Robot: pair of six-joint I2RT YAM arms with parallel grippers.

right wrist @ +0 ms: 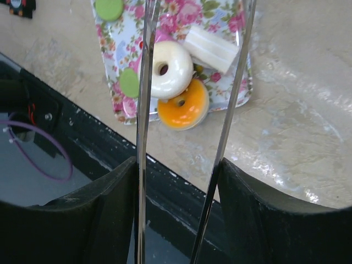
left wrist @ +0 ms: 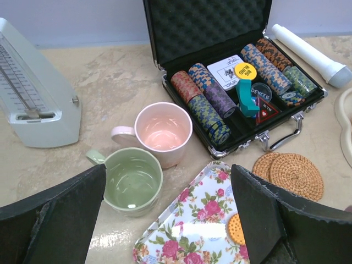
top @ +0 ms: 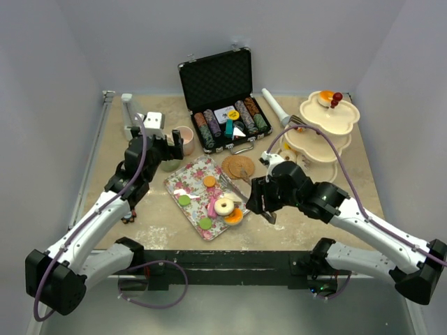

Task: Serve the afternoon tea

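My right gripper (right wrist: 179,181) holds metal tongs (right wrist: 144,110), whose two arms reach out over a white donut (right wrist: 171,69), an orange donut (right wrist: 184,107) and a white cake slice (right wrist: 212,48) on the floral tray. In the top view this gripper (top: 260,202) hovers by the tray's right corner. My left gripper (left wrist: 168,220) is open and empty above the green cup (left wrist: 132,179) and the tray's far corner; the pink cup (left wrist: 163,131) stands just beyond. The cream three-tier stand (top: 328,132) is at the back right with a small cake (top: 328,98) on its top tier.
The floral tray (top: 192,183) also holds green macarons (right wrist: 130,82) and an orange biscuit (left wrist: 235,229). An open poker chip case (left wrist: 242,82), woven coasters (left wrist: 291,173), a white cylinder (left wrist: 311,52) and a metronome (left wrist: 33,99) stand behind. The table's front edge (right wrist: 165,165) is near.
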